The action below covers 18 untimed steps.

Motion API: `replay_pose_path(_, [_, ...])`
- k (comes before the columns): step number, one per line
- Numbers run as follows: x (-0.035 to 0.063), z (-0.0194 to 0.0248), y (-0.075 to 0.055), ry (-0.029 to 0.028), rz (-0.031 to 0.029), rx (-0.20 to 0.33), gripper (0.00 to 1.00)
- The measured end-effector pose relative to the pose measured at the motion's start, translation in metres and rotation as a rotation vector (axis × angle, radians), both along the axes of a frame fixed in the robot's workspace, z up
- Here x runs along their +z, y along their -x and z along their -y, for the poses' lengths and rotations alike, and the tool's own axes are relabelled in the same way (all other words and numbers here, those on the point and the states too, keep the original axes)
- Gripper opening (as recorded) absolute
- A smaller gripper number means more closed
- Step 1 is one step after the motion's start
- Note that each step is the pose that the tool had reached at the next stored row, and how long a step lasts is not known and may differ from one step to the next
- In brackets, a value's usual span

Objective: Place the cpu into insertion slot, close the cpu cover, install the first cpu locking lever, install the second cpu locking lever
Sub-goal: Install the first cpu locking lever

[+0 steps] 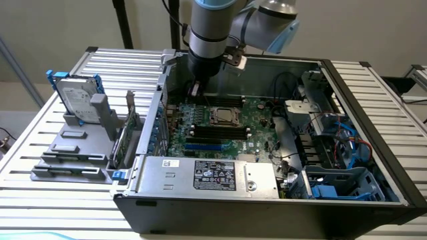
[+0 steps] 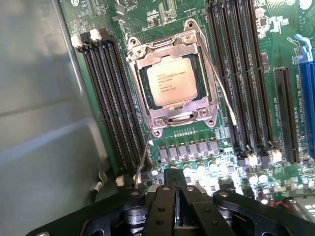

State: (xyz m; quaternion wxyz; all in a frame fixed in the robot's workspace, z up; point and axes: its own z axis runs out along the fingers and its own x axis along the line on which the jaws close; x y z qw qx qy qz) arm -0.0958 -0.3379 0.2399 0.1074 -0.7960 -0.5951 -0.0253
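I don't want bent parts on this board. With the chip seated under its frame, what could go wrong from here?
The near lever and the far lever look unlatched. The shut hand could slip off such thin wire or bend it. Until they lock, a nudge might lift the cpu cover and shift the cpu. The memory slots sit close by and could get clipped.

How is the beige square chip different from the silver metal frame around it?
The pale silvery-beige square chip is a solid plate with small print on top; the thin silver metal frame has its middle cut out. The chip sits in the middle, and the frame lies around its edges. Both are flat, square and metal.
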Motion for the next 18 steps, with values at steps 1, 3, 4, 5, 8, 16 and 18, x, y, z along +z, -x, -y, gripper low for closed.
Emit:
replay_pose_path(1, [0.0003, 0.0, 0.0004, -0.0082, 0.0001, -0.008, 0.11])
replay_pose_path(3, [0.0008, 0.0, 0.0013, -0.0243, 0.0, -0.023, 0.11])
replay_pose_path(4, [0.001, 0.0, 0.0018, -0.0329, 0.0, -0.03, 0.11])
replay_pose_path(5, [0.0013, 0.0, 0.0023, -0.0417, -0.0002, -0.038, 0.11])
replay_pose_path(8, [0.0021, 0.0, 0.0038, -0.0649, -0.0012, -0.06, 0.11])
replay_pose_path(16, [0.0041, 0.0012, 0.0077, -0.1227, -0.0171, -0.101, 0.11])
replay_pose_path(18, [0.0042, 0.0012, 0.0084, -0.138, -0.0176, -0.116, 0.11])
